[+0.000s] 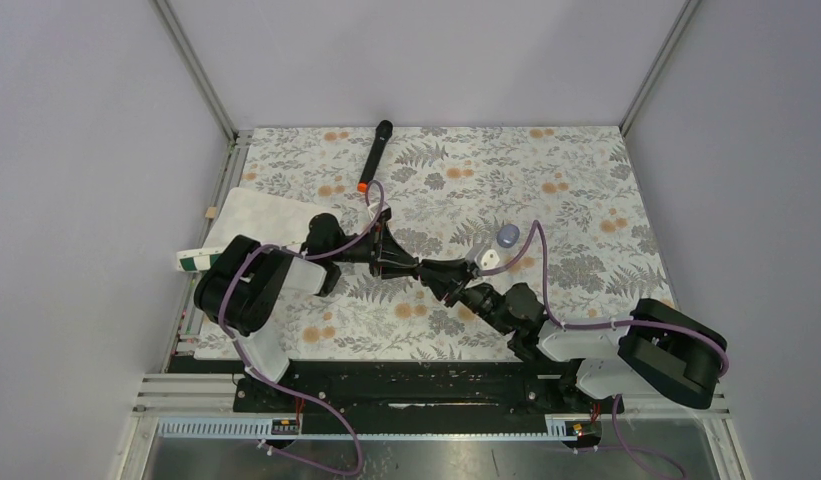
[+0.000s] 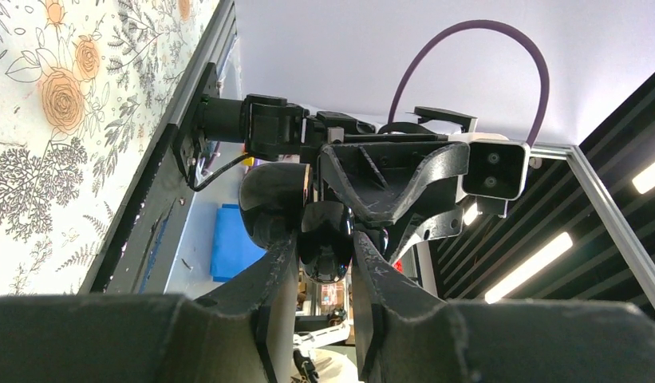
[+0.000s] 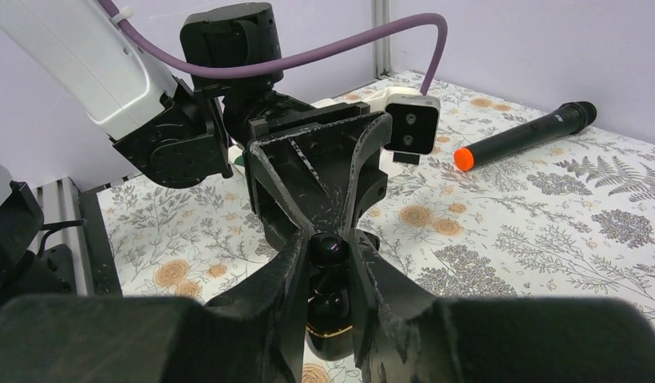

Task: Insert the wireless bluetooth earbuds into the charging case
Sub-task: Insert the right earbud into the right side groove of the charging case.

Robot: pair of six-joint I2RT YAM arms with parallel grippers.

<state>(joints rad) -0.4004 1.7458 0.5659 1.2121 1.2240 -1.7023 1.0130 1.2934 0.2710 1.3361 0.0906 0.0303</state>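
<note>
My two grippers meet tip to tip above the middle of the floral table. The left gripper (image 1: 411, 268) is shut on the charging case (image 2: 325, 247), a glossy black pebble held between its fingers. In the right wrist view the case (image 3: 332, 339) shows a gold rim, its lid open. One black earbud (image 3: 332, 302) sits in it. My right gripper (image 3: 332, 246) is shut on the other earbud (image 3: 333, 250), held right over the case's opening. In the top view the right gripper (image 1: 444, 279) hides both earbuds.
A black microphone (image 1: 374, 155) with an orange end lies at the back left. A small grey-blue object lies just beyond the right gripper. A white board (image 1: 261, 215) lies at the left edge.
</note>
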